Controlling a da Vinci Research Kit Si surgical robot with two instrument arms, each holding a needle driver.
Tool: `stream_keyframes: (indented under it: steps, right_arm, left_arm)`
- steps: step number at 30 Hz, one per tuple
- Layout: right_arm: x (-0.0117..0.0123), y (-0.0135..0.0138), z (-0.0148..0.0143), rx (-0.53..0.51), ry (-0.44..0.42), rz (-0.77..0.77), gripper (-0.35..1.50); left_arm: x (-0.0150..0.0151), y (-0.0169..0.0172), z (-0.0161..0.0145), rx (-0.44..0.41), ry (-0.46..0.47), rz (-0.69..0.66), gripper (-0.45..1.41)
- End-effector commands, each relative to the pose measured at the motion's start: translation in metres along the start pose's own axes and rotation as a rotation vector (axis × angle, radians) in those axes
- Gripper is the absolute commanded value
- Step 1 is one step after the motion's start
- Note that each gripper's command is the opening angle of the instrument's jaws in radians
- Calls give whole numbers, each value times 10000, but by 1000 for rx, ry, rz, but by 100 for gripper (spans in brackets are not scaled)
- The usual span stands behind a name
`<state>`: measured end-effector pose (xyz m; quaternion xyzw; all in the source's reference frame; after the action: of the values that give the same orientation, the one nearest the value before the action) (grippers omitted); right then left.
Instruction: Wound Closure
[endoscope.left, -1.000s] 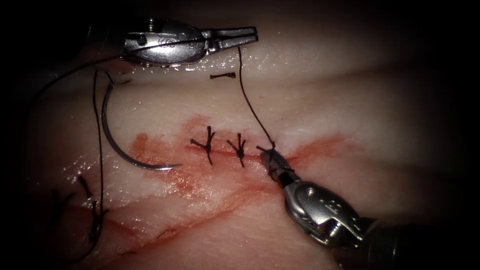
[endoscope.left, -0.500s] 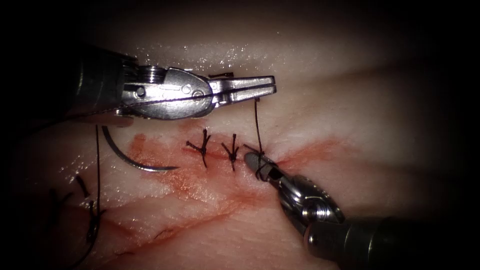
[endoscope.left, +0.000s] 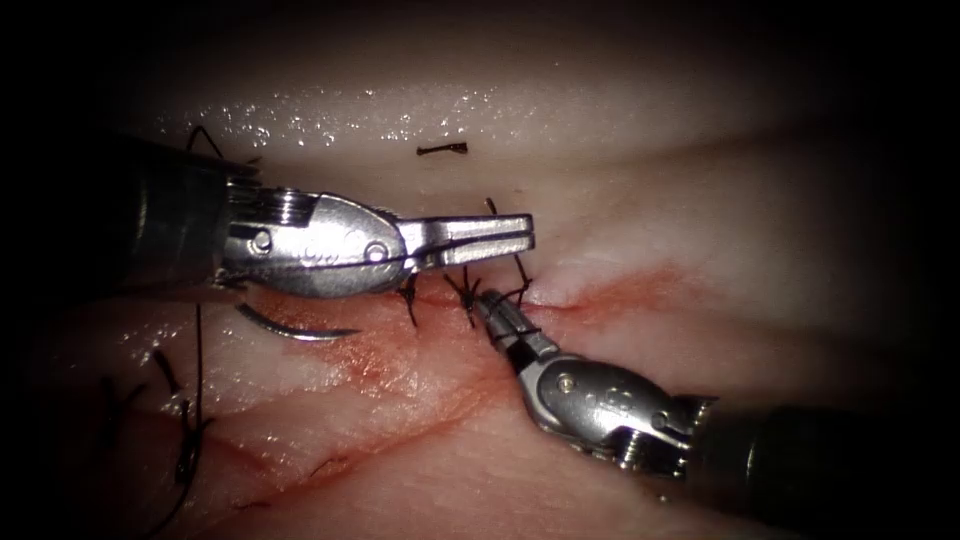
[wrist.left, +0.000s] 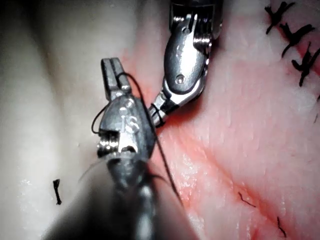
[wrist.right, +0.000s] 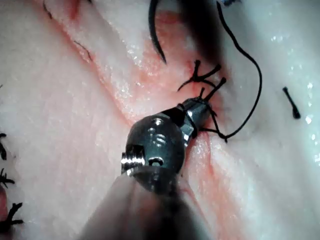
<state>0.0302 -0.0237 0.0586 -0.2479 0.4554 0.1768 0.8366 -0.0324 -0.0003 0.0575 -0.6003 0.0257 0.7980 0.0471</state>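
Lying free at the left of the endoscope frame, the needle (endoscope.left: 290, 328) rests on the tissue (endoscope.left: 700, 230), its point toward the centre and its upper curve hidden under the left tool; neither tool holds it, and I cannot tell whether any part sits in the tissue. Thread (endoscope.left: 197, 360) runs down from the left tool's body past dark knots at the lower left.

No containers in view. Stamped marks show on both tool bodies, too small to read.

Left tool (endoscope.left: 500, 232): shaft enters from the left edge and lies level, jaws pointing right, pressed together on the thread just above the cut (endoscope.left: 600, 300). In the left wrist view the thread (wrist.left: 131, 80) leaves the closed jaws as a small loop and trails back along the shaft.

Centre: two finished stitches (endoscope.left: 465, 295) cross the cut, partly covered by the left tool, with red fluid (endoscope.left: 400, 350) spread around and below them. A cut end of thread (endoscope.left: 443, 150) lies apart on the pale tissue at upper centre.

Right tool (endoscope.left: 492, 308): shaft enters from the lower right, angled up and left, tip at the cut just right of the stitches. Thread is wound round its jaws, which look closed. Right wrist view: the thread (wrist.right: 255, 95) arcs from the tip (wrist.right: 200, 107) out in a wide loop
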Motion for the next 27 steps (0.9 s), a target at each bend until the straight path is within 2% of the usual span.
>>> stream_keyframes:
  steps: [1,8,12,14,17,21,27]
  right_arm:
    - [11,0,9,-2,0,-64,-35]
    - [19,-2,4,-38,-70,-285,-35]
    - [18,-4,4,-47,-80,-286,-35]
    - [18,-7,2,-55,-74,-182,-35]
    - [19,-16,-1,-89,-73,129,-35]
    - [22,-23,-5,-76,-107,489,-35]
    - [23,-19,-2,-105,-130,544,-35]
  left_arm:
    - [-4,-1,7,1,0,0,-45]
    - [-6,-5,4,0,0,-1,-45]
    - [-9,-8,1,4,-6,5,-45]
    - [-11,-9,0,6,-10,6,-45]
    - [-12,-9,-1,9,-14,7,-45]
    - [-13,-7,-1,11,-30,8,-45]
    - [-15,13,4,-8,-97,20,-45]
